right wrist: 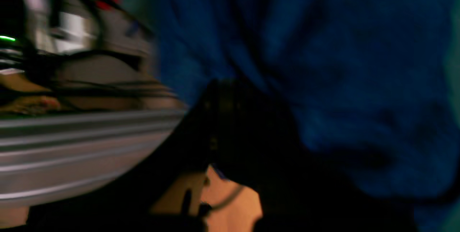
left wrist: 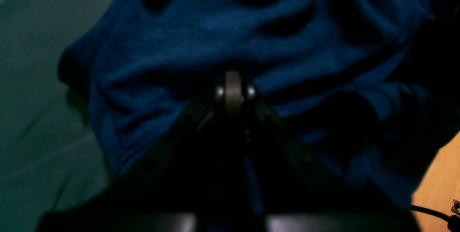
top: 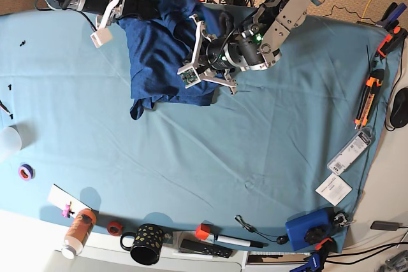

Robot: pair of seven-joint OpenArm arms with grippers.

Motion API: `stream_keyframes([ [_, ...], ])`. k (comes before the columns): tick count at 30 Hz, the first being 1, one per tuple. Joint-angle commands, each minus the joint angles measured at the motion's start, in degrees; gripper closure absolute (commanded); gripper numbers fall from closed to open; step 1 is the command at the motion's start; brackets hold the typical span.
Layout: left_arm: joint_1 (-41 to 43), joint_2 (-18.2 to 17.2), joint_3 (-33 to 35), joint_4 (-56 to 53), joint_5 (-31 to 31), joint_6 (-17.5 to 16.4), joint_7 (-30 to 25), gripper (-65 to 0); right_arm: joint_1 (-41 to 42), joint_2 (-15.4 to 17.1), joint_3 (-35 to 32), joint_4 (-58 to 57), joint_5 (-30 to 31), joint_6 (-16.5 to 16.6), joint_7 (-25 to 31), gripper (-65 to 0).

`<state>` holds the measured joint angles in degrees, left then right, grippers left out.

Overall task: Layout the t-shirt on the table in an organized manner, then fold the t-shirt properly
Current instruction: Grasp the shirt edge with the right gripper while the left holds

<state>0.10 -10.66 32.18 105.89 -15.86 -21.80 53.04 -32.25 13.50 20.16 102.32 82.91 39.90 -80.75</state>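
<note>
Base view: both my grippers, left (top: 199,30) and right (top: 131,6), pinch the bunched t-shirt (top: 159,55) closed. Letting it go comes next, I judge, opening both grippers over the table (top: 255,138).

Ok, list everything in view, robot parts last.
t-shirt: one, navy, bunched at the far side of the table.
table: one, teal cover.
mug: one, black with dots, near edge.
bottle: one, orange, near edge.
tape roll: one, purple, base view's left side.
marker: one, near edge.
blue case: one, near corner.
left gripper: shut on the t-shirt.
right gripper: shut on the t-shirt.
</note>
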Motion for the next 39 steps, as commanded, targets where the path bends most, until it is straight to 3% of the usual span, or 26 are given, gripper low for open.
stream_keyframes([
  [1, -0.8, 0.3, -0.1, 0.9, -0.4, 0.2, -1.2, 0.0, -0.1, 0.8, 0.2, 0.9, 2.1, 0.1, 0.8, 0.0],
  [14, -1.4, 0.6, -0.1, 1.7, 0.0, 0.5, -3.0, 0.0, 2.7, 0.4, 0.6, 7.6, 2.1, 0.1, 0.8, 0.0],
  [19, -3.1, 1.9, -1.9, 5.7, 2.6, 6.4, -3.5, 0.0, 10.8, 0.3, 5.5, 8.5, 2.1, 0.1, 0.8, 0.0],
  [24, -3.1, 2.1, -6.3, 6.9, -0.5, 7.2, -2.2, 0.0, 20.3, 0.5, 12.6, 8.5, -7.5, 0.1, 0.8, -0.1],
  [26, -2.9, 2.1, -7.5, 6.9, -3.0, 6.7, -1.6, 0.0, 23.3, 0.7, 15.0, 8.0, -14.0, 0.1, 0.8, -18.8],
  [28, -2.6, 2.1, -8.1, 6.9, -3.9, 5.6, -1.6, -4.7, 25.3, 0.8, 16.1, 6.3, -22.2, -0.7, 0.8, -30.4],
  [30, -2.4, 2.1, -8.2, 6.9, -3.9, 5.3, -1.6, -10.5, 26.1, 0.8, 15.6, 2.6, -26.1, -4.0, 2.9, -34.2],
  [33, -2.3, 2.1, -8.2, 6.9, -3.9, 5.3, -1.7, -14.7, 27.5, 0.8, 13.2, -6.0, -25.7, -5.2, 3.8, -35.6],
  [39, -2.0, 3.3, -8.0, 6.9, -3.9, 5.3, -1.6, -14.7, 32.9, 0.7, 8.6, -23.8, -14.8, -5.2, 3.2, -35.6],
])
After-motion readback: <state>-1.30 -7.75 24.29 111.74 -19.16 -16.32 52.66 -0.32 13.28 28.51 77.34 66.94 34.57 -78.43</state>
